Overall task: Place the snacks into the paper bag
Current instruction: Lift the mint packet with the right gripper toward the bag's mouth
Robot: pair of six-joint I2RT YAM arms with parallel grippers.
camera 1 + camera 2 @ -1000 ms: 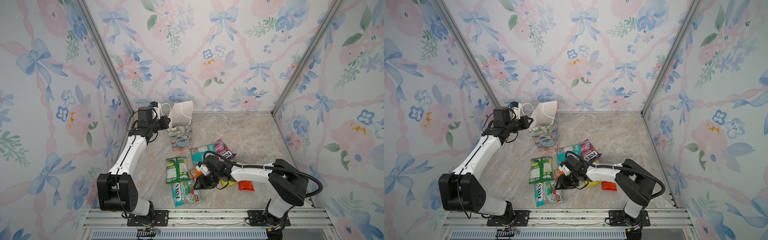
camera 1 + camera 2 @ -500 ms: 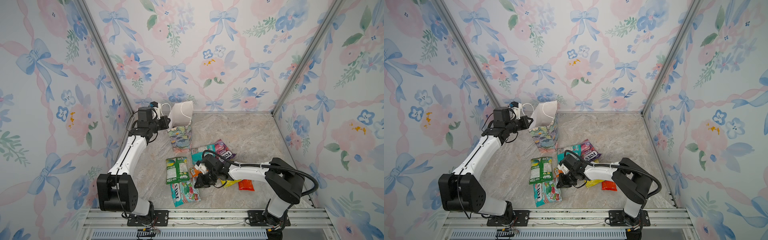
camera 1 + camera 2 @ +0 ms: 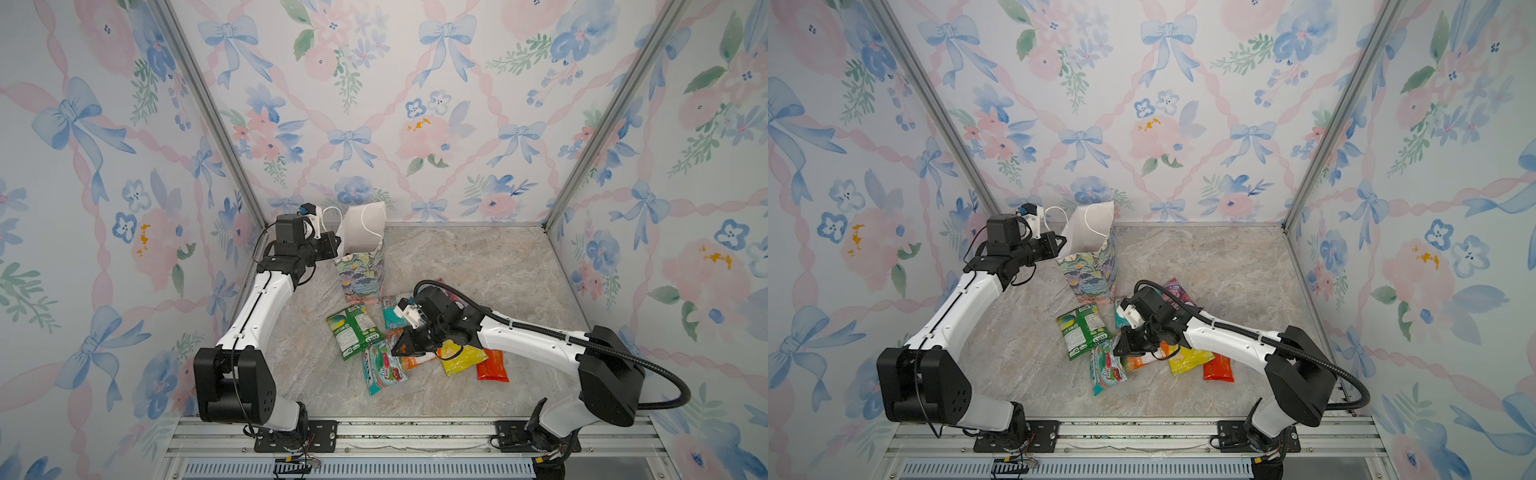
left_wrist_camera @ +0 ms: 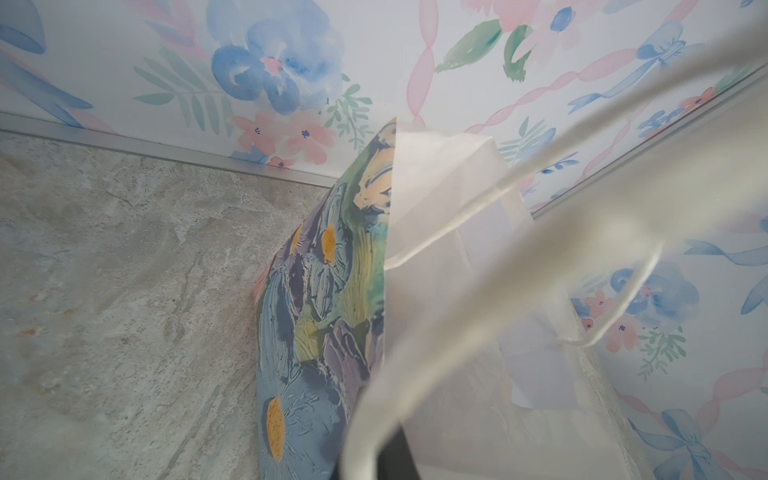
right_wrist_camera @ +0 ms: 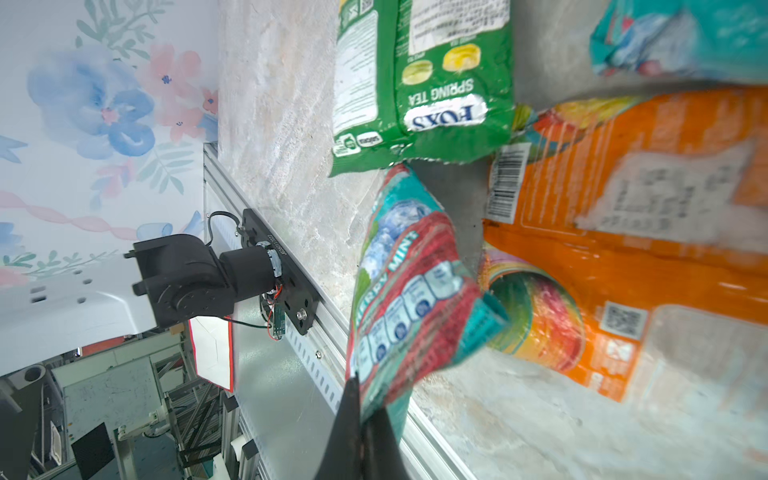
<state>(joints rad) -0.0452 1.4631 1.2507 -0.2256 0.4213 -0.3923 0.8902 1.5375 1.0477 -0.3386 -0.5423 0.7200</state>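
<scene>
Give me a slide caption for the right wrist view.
Right end effector pinches the mint pouch, beside the green pouch and orange pouch.

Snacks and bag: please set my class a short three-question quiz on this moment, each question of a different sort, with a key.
1. True or false: the bag lies flat.
2. Which pouch does the right gripper pinch? A green; B teal mint; C red.
3. Short answer: which gripper holds the bag?

Key
1. False: it stands upright, leaning slightly.
2. B: the mint pouch, held by a corner.
3. The left gripper, shut at the bag's rim.
</scene>
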